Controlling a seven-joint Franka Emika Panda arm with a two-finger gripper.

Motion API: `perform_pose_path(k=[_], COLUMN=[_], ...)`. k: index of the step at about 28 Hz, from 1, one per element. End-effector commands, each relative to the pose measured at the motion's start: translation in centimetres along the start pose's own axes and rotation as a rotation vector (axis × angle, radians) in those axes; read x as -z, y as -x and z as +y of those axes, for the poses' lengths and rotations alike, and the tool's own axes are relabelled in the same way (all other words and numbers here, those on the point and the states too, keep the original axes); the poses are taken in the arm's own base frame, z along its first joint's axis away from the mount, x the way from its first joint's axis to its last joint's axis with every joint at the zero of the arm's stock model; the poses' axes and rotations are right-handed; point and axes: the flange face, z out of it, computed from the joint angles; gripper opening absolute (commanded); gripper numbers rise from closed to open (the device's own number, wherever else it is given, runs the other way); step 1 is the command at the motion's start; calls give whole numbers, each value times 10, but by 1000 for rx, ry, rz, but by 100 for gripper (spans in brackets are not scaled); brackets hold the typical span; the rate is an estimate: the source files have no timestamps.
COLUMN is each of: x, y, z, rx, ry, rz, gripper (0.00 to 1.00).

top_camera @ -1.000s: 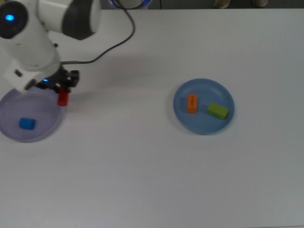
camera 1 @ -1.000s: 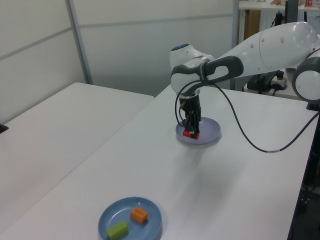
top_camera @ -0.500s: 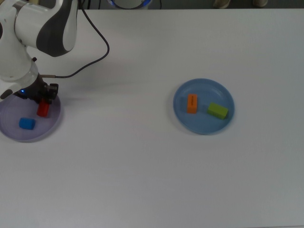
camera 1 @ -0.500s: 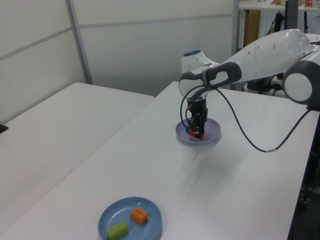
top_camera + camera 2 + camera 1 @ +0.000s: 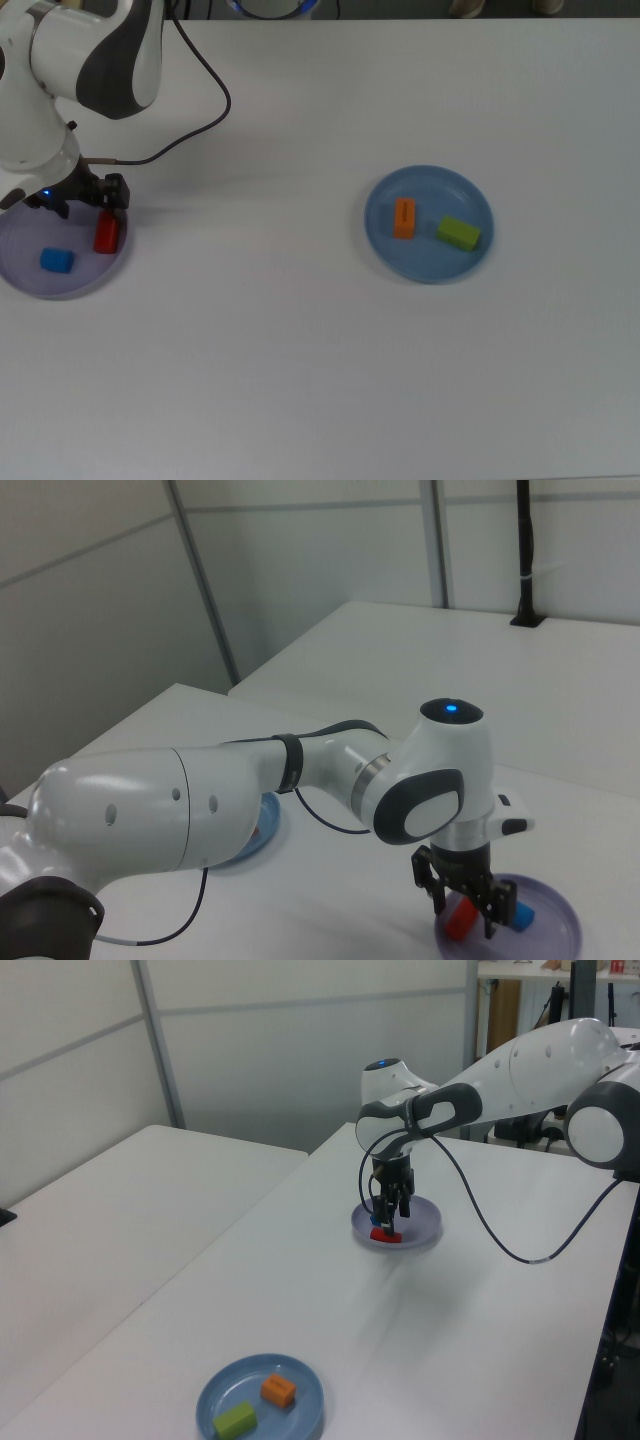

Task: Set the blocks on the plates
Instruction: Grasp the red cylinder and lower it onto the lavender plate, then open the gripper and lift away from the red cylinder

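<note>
The red block point(image 5: 106, 233) lies on its side in the lavender plate point(image 5: 30, 285), near the desk's edge at the top view's left, beside the blue cube point(image 5: 56, 260). The gripper point(image 5: 88, 196) hangs released just above it. It could slide towards the shallow rim if a finger clips it on retreat

A robotics lab or test room: a white robot arm point(image 5: 520, 1060) trailing a black cable point(image 5: 480, 1215) works over a plain white table point(image 5: 300, 350). Pale partition walls point(image 5: 300, 1050) close it off at 12 o'clock in the left view, with a second white table point(image 5: 120, 1210) at 9 o'clock.
</note>
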Motion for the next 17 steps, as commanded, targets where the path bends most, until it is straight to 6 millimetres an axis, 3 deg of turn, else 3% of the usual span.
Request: perform_pose_path(k=[1, 3, 4, 8, 10, 14, 17], x=[15, 21, 32, 74, 104, 138, 148], y=[-4, -7, -11, -10, -4, 8, 10], z=[-14, -26, -46, -82, -115, -156, -180], rx=[8, 5, -14, -132, -174, -148, -118], ry=[-10, -10, -8, -5, -5, -9, -5], rz=[29, 35, 46, 82, 81, 68, 65], gripper=[100, 100, 100, 100, 100, 100, 100])
